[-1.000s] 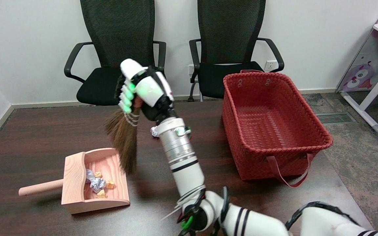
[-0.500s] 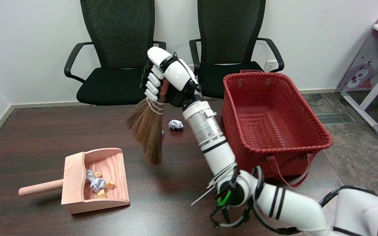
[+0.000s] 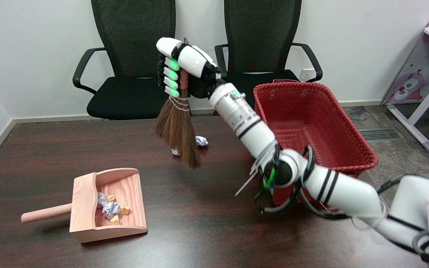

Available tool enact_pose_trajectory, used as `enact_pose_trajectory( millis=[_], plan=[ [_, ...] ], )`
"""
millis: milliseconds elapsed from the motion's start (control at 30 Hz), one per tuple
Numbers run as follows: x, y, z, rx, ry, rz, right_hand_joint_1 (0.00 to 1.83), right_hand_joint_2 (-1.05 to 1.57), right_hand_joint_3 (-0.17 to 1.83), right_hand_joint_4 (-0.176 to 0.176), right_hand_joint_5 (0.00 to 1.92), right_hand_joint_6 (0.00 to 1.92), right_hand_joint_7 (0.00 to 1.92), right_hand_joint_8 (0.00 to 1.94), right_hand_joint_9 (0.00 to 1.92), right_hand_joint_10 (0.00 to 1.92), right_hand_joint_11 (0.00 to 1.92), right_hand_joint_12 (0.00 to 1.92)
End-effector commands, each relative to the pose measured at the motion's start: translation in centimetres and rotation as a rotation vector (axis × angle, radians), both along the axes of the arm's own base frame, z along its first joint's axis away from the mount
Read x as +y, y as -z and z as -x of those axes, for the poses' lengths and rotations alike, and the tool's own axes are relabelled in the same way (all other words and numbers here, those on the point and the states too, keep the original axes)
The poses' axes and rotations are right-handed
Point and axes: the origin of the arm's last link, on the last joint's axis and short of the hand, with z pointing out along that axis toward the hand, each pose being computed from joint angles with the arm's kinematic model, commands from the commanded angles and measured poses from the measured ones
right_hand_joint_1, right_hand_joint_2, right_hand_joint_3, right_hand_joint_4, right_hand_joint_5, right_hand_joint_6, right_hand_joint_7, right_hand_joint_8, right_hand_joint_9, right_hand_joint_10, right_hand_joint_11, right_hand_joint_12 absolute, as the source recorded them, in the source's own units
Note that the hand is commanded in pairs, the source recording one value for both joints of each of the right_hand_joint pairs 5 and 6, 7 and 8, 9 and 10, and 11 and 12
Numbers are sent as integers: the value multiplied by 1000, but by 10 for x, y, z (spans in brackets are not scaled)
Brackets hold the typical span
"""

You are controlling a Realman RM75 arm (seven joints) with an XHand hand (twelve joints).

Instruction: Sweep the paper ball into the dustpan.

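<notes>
Hand: right hand (image 3: 179,70) is wrapped around the handle of the broom (image 3: 179,126), held raised over the far middle of the table (image 3: 50,156).
Broom: bristles hang down, tips near the tabletop.
Paper ball: a white paper ball (image 3: 200,141) lies just beside the bristles, toward the far edge.
Dustpan: wooden dustpan (image 3: 106,204) sits near the front left, paper scraps (image 3: 110,209) inside.
Basket: red basket (image 3: 307,130) stands at the right edge.

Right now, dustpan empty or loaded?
Loaded. The dustpan holds several crumpled scraps, whitish and orange-yellow, against its back wall. Two paper balls are out on the table.
</notes>
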Motion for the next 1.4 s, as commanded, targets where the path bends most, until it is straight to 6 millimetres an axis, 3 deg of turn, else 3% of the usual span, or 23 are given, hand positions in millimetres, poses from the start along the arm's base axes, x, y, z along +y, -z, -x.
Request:
enact_pose_trajectory(
  millis=[33, 233, 533, 733, 1033, 1233, 1400],
  plan=[
    [-100, -38, -21, 358, 115, 94, 862, 1439, 1495, 11, 1920, 1920, 1920, 1920, 1920, 1920, 1920, 1920],
    [-111, -61, -25, 279, 145, 146, 865, 1495, 1305, 3, 1920, 1920, 1920, 1920, 1920, 1920, 1920, 1920],
    [-126, -56, -33, 377, 169, 172, 875, 1571, 975, -1, 1920, 1920, 1920, 1920, 1920, 1920, 1920, 1920],
    [-136, -40, -27, 465, 211, 168, 874, 1571, 972, -3, 1920, 1920, 1920, 1920, 1920, 1920, 1920, 1920],
    [-137, -38, -22, 486, 228, 169, 872, 1571, 979, -9, 1920, 1920, 1920, 1920, 1920, 1920, 1920, 1920],
    [-127, -47, -14, 420, 197, 180, 871, 1562, 1032, -10, 1920, 1920, 1920, 1920, 1920, 1920, 1920, 1920],
    [-113, -44, 5, 374, 147, 161, 881, 1511, 1140, -13, 1920, 1920, 1920, 1920, 1920, 1920, 1920, 1920]
  ],
)
